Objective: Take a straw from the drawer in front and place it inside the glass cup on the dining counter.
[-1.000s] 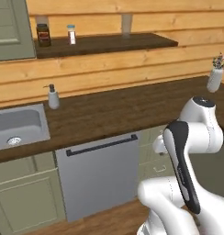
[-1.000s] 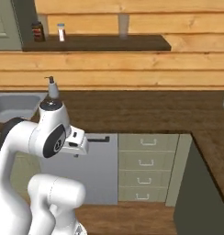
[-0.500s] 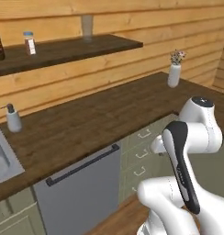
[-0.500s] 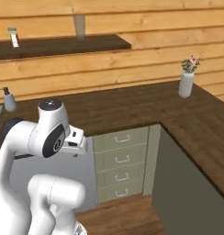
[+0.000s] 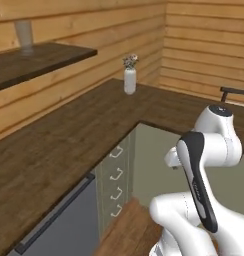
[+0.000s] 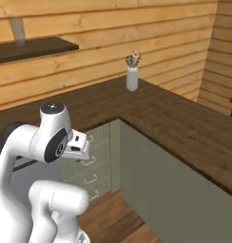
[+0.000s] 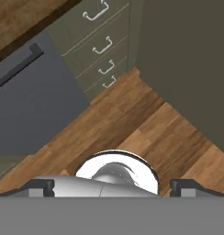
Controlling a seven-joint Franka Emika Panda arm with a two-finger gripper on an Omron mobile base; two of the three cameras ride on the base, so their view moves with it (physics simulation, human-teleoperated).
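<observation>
My gripper [image 7: 113,187] is open, its two dark fingertips [image 7: 41,186] spread wide with nothing between them. It is tucked close to the arm and points down at the wood floor. In the right base view the gripper [image 6: 82,151] hangs in front of the cabinets. A dark-brown wood-plank counter on a plain sage-green base, the dining counter [image 6: 194,128], runs off to the right; it shows again in the left base view as the dining counter [image 5: 186,107]. The straw and the glass cup are out of view.
A white vase with flowers [image 5: 129,80] stands at the counter's corner. Below the near counter is a stack of small handled drawers [image 7: 101,43] beside a grey panel with a dark bar handle [image 7: 26,98]. A wall shelf [image 5: 34,62] has a pale bracket.
The whole picture has swung: the base has turned, so the sink and soap bottle left the views and the vase corner and right-hand counter came in. The arm's pose and open gripper are unchanged.
</observation>
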